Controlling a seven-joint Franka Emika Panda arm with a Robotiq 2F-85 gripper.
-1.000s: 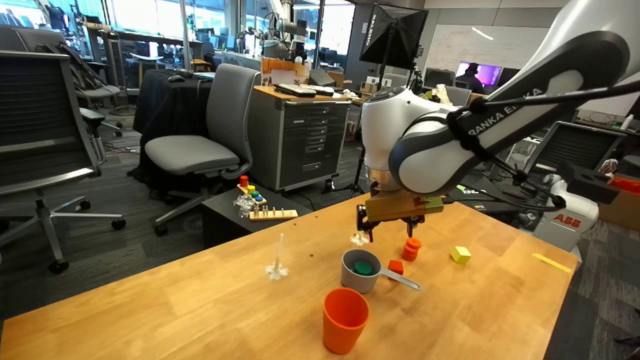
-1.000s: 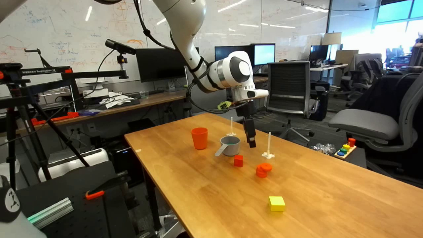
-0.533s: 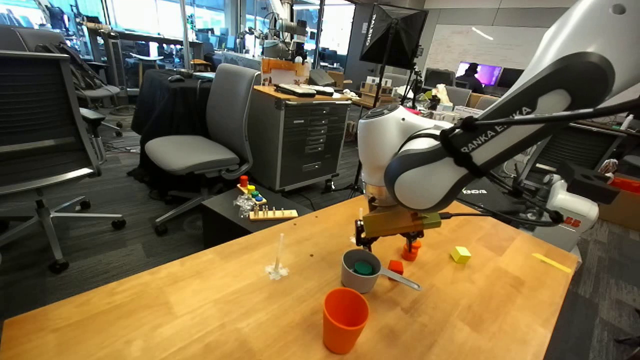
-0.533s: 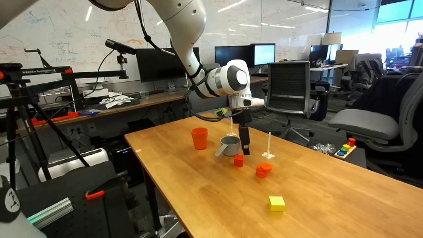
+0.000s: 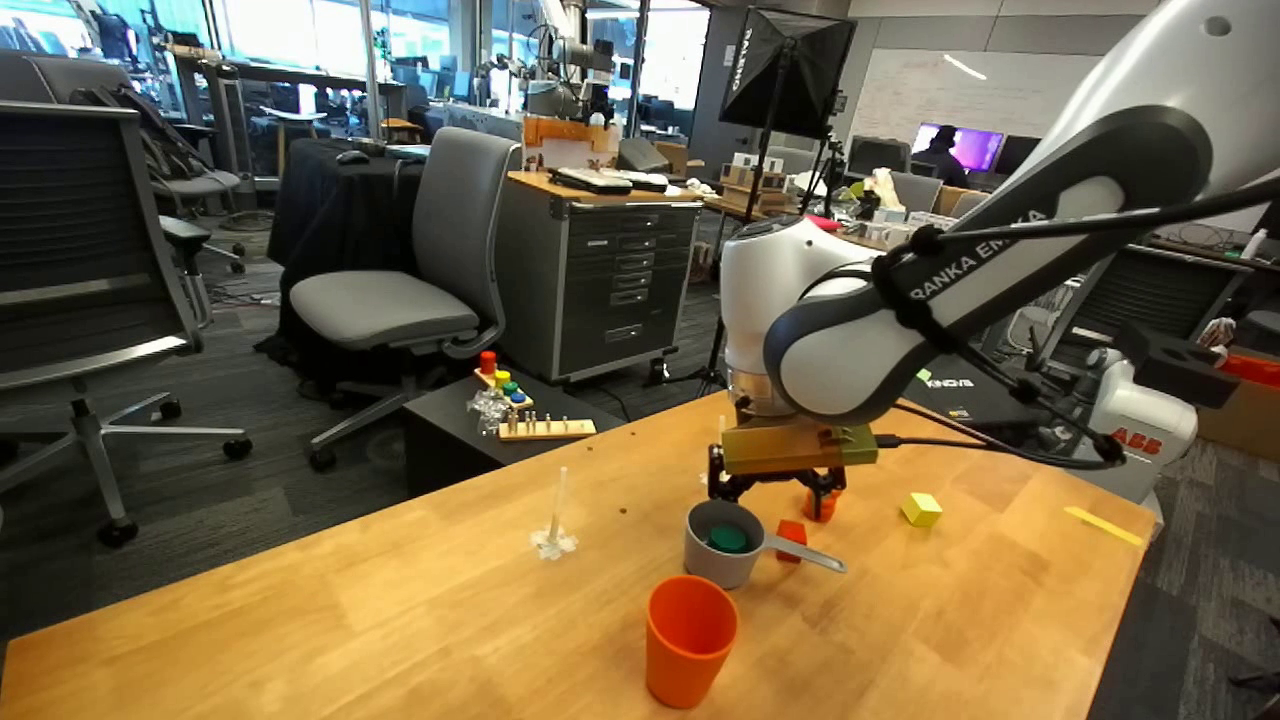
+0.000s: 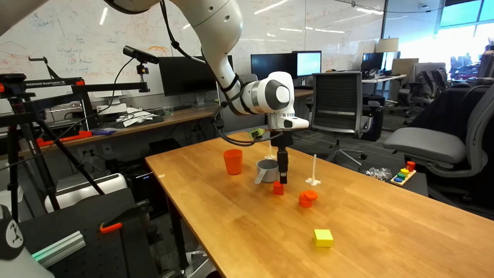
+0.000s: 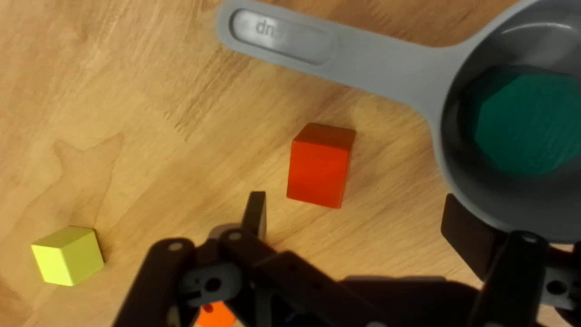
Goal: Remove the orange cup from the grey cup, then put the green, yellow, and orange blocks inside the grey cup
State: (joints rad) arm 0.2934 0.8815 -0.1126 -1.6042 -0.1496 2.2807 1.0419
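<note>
Grey cup stands upright on the wooden table, its handle reaching out to one side; lettering on the handle is partly legible. Green block is inside the grey cup. Orange cup is out of the grey cup and stands upright on the table, near it and apart from it in both exterior views. Orange block rests on the table close to the grey cup, beside the handle and, per the wrist view, apart from both. Gripper points down, low over the table beside the grey cup, its fingers spread wide. One fingertip is right at the grey cup's wall, partly covered by the rim in the wrist view; whether it touches cannot be determined. In that view the orange block shows just ahead of the gap, nearer the opposite fingertip. Farther out, a small stack of orange discs sits on the table, mostly hidden behind the gripper in the wrist view. Yellow block rests beyond the discs, well apart from the grey cup. Two thin white posts stand upright on the table; yellow tape lies near its edge in an exterior view.
</note>
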